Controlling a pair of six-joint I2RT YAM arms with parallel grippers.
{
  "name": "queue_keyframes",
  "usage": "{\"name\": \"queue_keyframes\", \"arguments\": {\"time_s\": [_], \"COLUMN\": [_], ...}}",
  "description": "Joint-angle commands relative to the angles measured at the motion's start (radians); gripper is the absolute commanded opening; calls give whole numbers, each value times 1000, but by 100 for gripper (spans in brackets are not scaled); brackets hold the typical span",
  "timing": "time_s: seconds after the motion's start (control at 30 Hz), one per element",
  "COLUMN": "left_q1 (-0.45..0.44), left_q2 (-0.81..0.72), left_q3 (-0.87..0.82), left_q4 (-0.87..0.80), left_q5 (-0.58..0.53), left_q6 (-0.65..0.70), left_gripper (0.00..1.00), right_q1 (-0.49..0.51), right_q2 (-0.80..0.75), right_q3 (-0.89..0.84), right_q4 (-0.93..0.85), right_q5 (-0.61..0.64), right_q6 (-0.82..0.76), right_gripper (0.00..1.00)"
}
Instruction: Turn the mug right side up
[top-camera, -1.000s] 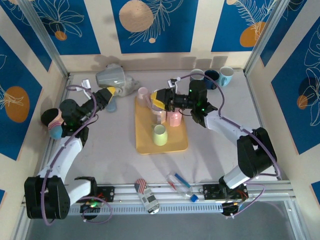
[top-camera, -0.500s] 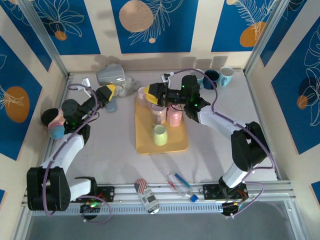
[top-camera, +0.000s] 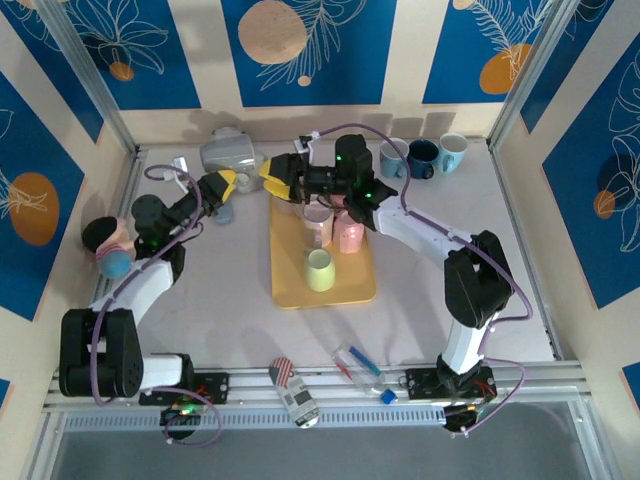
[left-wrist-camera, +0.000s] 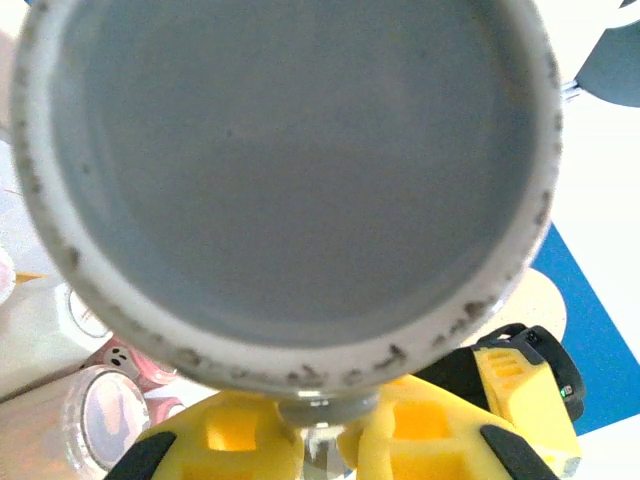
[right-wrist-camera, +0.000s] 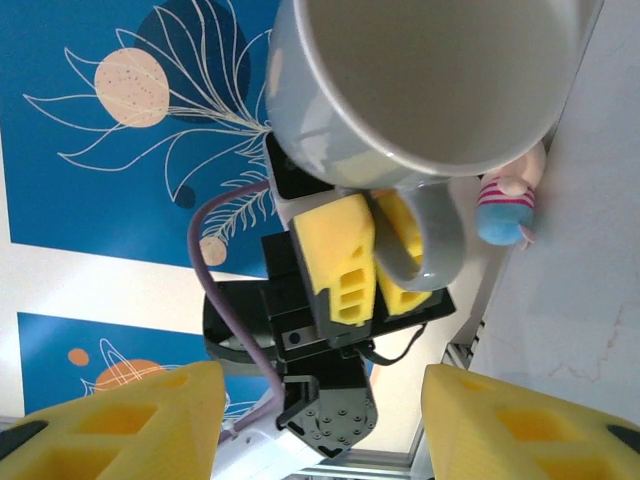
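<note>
Looking at the big stuff first: the table (top-camera: 200, 300) has a yellow tray (top-camera: 350, 285) in the middle with some small cups (top-camera: 320, 270) on it, and none of that matters for this job.

The grey mug (top-camera: 228, 153) is the one that counts. It's up in the air over the back-left part of the table, held on its side rather than standing. The left gripper (top-camera: 222, 183) has its fingers pinched narrow on the mug's handle (right-wrist-camera: 450, 240). The left wrist view stares right at the base of the mug, with the yellow pads closed on the handle below it.

The right gripper (top-camera: 275, 178) sits just beside the mug on the mouth side, fingers spread roughly halfway with nothing between them.

So I'd say we're mid-turn and this looks like a handoff or regrasp. For the next move, the right gripper needs to close in on the rim or wall and get a solid hold before the left one lets go. After that it's tip the mouth upward and set the mug down on a bare bit of table.
</note>
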Motion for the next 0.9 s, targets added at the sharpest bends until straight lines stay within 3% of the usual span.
{"name": "queue_keyframes", "arguments": {"time_s": [0.0, 0.37, 0.87], "left_q1": [13, 10, -7], "left_q2": [2, 56, 99], "left_q3": [51, 78, 116], "left_q4": [170, 257, 268], "left_q5": [19, 26, 33], "left_q6": [-16, -71, -96], "left_gripper": [0, 0, 0], "right_q1": [8, 10, 25], "right_q2": [16, 55, 149], "right_q3": [41, 131, 190], "right_q4": [-74, -183, -117], "right_q5": [38, 52, 46], "right_q6": [0, 36, 121], "right_gripper": [55, 52, 49]}}
